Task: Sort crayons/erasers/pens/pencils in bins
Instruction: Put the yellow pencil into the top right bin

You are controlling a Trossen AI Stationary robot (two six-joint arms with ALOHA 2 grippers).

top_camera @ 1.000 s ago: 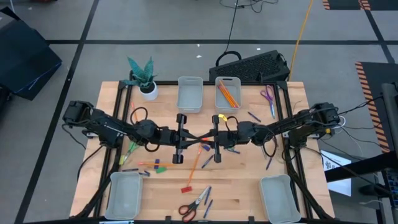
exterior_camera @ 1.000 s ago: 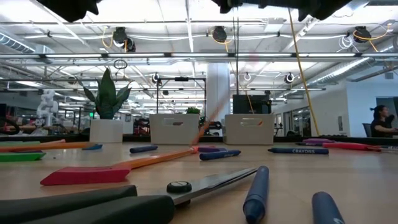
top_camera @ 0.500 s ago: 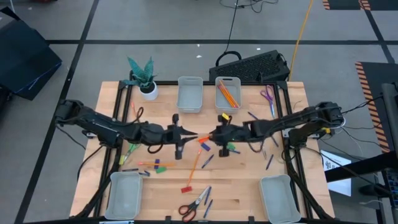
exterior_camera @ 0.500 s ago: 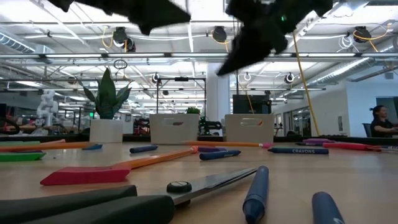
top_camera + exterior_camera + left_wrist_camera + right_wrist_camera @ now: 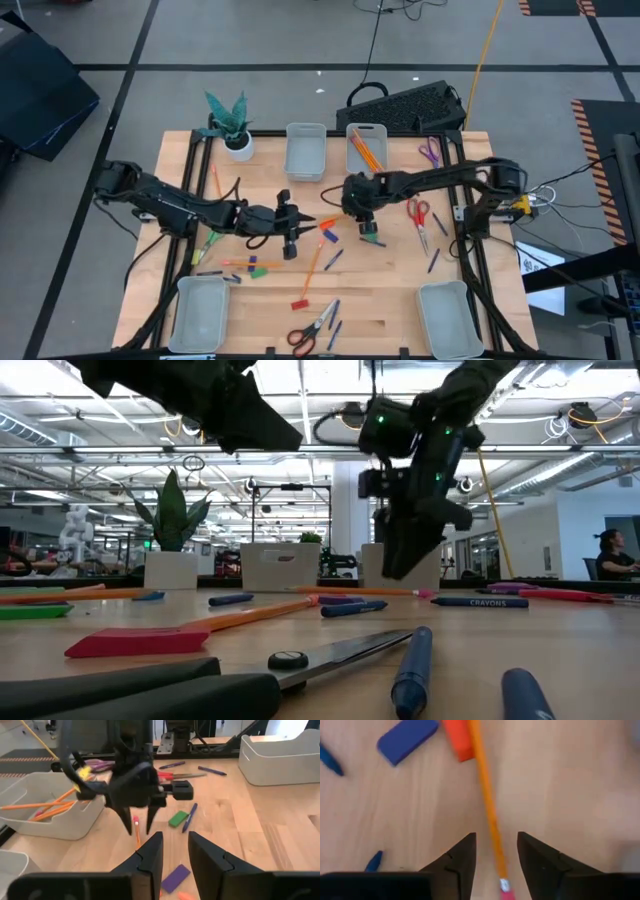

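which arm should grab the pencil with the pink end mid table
Right. The right gripper is open directly over that pencil, which runs between its fingers in the right wrist view. The left gripper, also open, points at it from farther off.

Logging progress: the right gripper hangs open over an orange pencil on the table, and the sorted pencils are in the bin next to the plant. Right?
No. The high view shows the bin next to the plant empty, the plant beside it; the sorted pencils lie in the bin beside it. The right gripper does hang open over an orange pencil on the table.
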